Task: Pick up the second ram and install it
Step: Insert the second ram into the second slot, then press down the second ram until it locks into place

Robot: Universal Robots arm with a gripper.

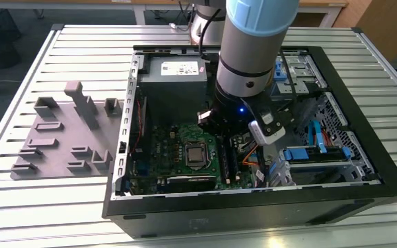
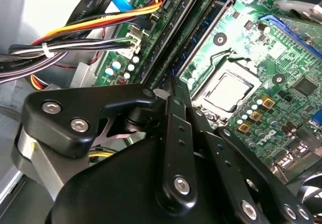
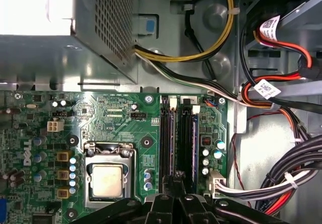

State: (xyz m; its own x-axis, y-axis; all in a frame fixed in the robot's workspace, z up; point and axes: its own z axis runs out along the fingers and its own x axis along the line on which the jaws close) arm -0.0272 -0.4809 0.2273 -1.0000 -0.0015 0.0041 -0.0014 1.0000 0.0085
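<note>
The ram (image 3: 187,138) stands on edge in a slot of the motherboard (image 3: 115,118), beside a second dark strip in the neighbouring slot; which of the two strips it is, I cannot tell for sure. In the exterior view its long axis runs from 12 to 6 o'clock, one end towards the power supply (image 1: 176,70). It lies at 3 o'clock of the CPU socket (image 1: 196,153) and parallel to that socket's side.

The arm (image 1: 254,46) comes in from 12 o'clock and drops steeply into the open case (image 1: 364,170), its wrist pointing nearly straight down. The gripper (image 3: 176,181) hangs over the slots, right at the ram. It is clenched; whether it is grasping the ram, I cannot tell.
</note>
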